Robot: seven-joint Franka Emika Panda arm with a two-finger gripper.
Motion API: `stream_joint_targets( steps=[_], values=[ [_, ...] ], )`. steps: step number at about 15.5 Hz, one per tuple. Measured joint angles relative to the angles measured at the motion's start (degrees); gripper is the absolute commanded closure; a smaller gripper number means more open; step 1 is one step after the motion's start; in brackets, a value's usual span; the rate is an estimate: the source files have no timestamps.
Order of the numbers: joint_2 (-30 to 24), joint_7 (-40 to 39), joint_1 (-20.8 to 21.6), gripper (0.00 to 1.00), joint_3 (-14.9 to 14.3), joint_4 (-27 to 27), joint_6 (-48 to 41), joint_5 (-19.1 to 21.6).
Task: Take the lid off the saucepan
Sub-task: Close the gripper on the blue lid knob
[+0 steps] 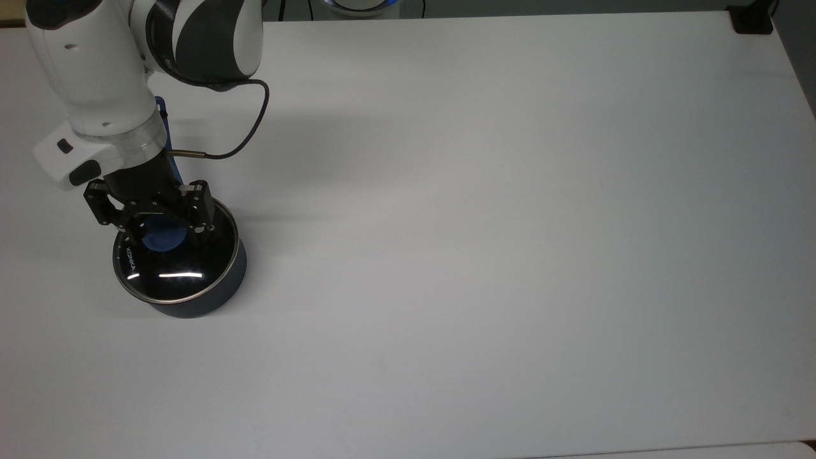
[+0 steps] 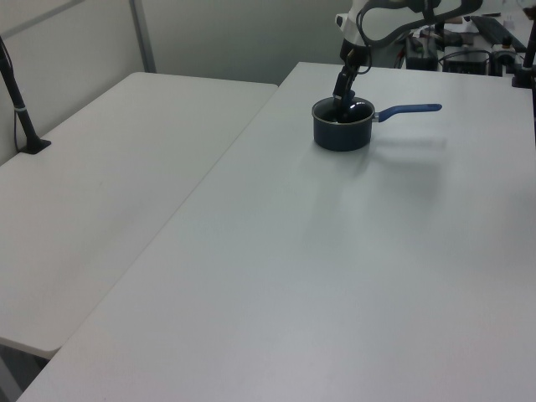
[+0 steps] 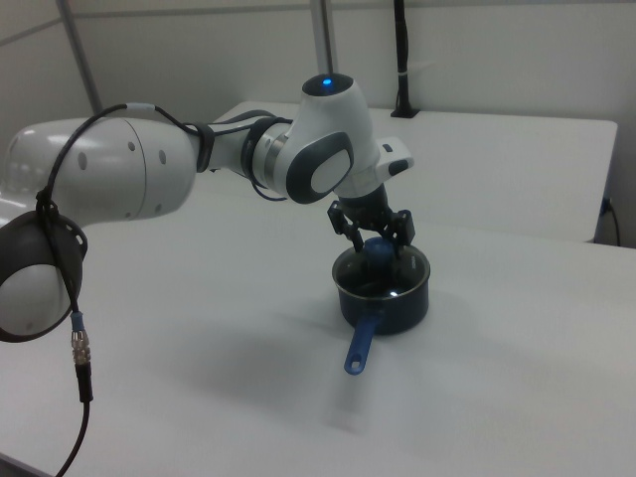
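The dark navy saucepan (image 1: pixel 213 305) stands at the top view's left, with its glass lid (image 1: pixel 175 280) seated on it. The lid's blue knob (image 1: pixel 164 237) lies partly under my gripper (image 1: pixel 163 229). The gripper is open and low over the lid, one finger on each side of the knob. In the right view the gripper (image 3: pixel 379 241) straddles the knob (image 3: pixel 379 252) above the saucepan (image 3: pixel 386 303). In the left view the gripper (image 2: pixel 342 99) dips onto the saucepan (image 2: pixel 340 131). The long blue handle (image 2: pixel 409 109) points to the left view's right.
A white table (image 1: pixel 484 210) stretches wide and bare to the top view's right of the pan. A second white table (image 2: pixel 100 184) adjoins it in the left view. A black cable (image 1: pixel 245 131) loops from my wrist. A black clamp (image 1: pixel 751 20) sits at the far corner.
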Motion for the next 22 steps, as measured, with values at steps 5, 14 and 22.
stream_joint_targets(
  steps=[5,14,22],
  values=[
    [0.00,-0.59,0.00,0.28,0.00,0.15,-0.18,0.00],
    [-0.31,-1.99,-0.04,0.51,0.00,0.83,-2.98,0.00],
    [-5.78,-2.62,0.22,0.50,1.33,0.85,-7.75,0.01]
  ],
)
